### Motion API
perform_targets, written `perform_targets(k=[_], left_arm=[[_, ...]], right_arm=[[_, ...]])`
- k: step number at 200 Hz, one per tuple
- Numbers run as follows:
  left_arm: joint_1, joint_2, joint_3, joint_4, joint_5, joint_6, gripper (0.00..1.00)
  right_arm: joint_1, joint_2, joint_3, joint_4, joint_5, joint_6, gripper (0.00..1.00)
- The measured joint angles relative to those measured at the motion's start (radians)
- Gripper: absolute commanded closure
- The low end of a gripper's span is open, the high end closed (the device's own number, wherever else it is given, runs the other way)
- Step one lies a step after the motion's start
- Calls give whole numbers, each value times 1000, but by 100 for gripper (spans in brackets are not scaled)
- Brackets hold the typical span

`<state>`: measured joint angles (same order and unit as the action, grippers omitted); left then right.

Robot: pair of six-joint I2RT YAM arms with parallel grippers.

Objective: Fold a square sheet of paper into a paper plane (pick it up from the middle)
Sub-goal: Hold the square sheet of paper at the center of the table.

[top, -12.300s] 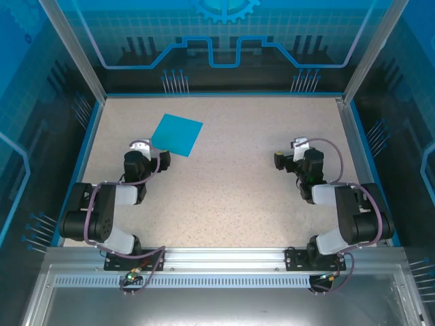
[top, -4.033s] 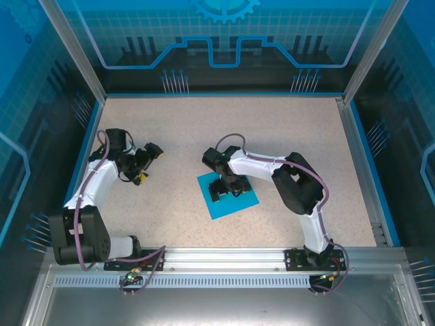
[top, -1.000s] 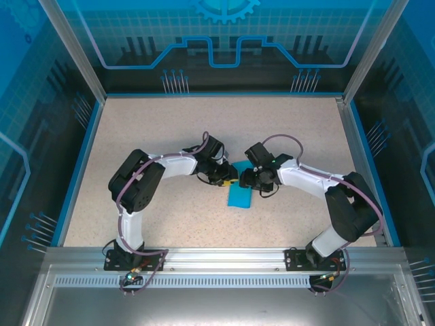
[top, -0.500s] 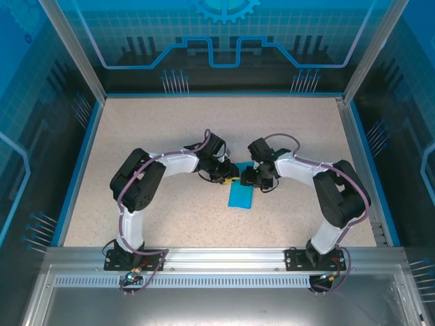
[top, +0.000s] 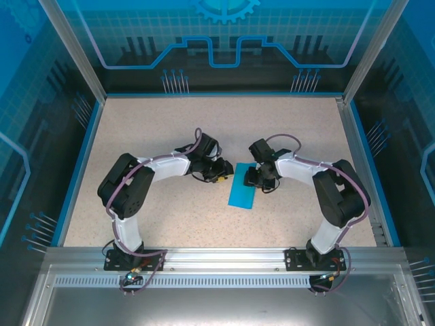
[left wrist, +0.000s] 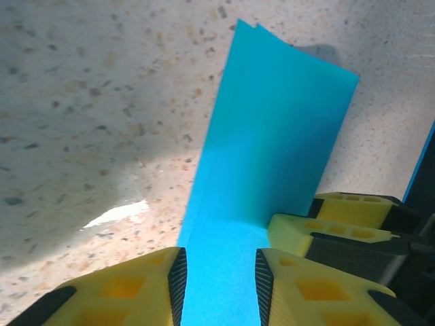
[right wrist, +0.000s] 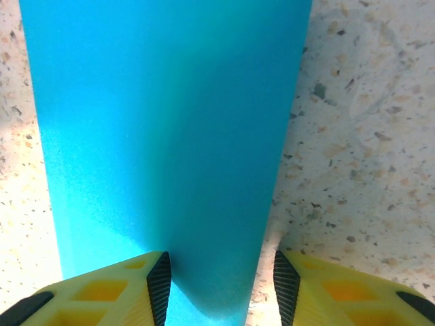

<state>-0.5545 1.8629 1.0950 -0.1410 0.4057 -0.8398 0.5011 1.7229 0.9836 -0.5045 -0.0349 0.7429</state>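
my left gripper [left wrist: 217,261] hangs jaws apart just beside one long edge of the square sheet of paper [top: 242,193], which lies folded in half mid surface [top: 156,129]. my right gripper [right wrist: 217,268] straddles it, jaws apart too. i judge only the first fold done; nose and wings remain.

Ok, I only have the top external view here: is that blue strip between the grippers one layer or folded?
Observer: Folded. The left wrist view shows two offset edges at the far end of the square sheet of paper.
Operator: Clamped on the left side?
Observer: No, the left gripper is open, paper showing in the gap between its fingers.
Operator: And the right?
Observer: The right gripper is open too, the strip's end running into its gap.
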Motion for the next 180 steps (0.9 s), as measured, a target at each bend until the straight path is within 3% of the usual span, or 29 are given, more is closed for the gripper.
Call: perform_targets(k=[180], left_arm=[[27, -9, -19, 49, -6, 0, 63]], right_arm=[[-5, 71, 76, -76, -18, -18, 46]])
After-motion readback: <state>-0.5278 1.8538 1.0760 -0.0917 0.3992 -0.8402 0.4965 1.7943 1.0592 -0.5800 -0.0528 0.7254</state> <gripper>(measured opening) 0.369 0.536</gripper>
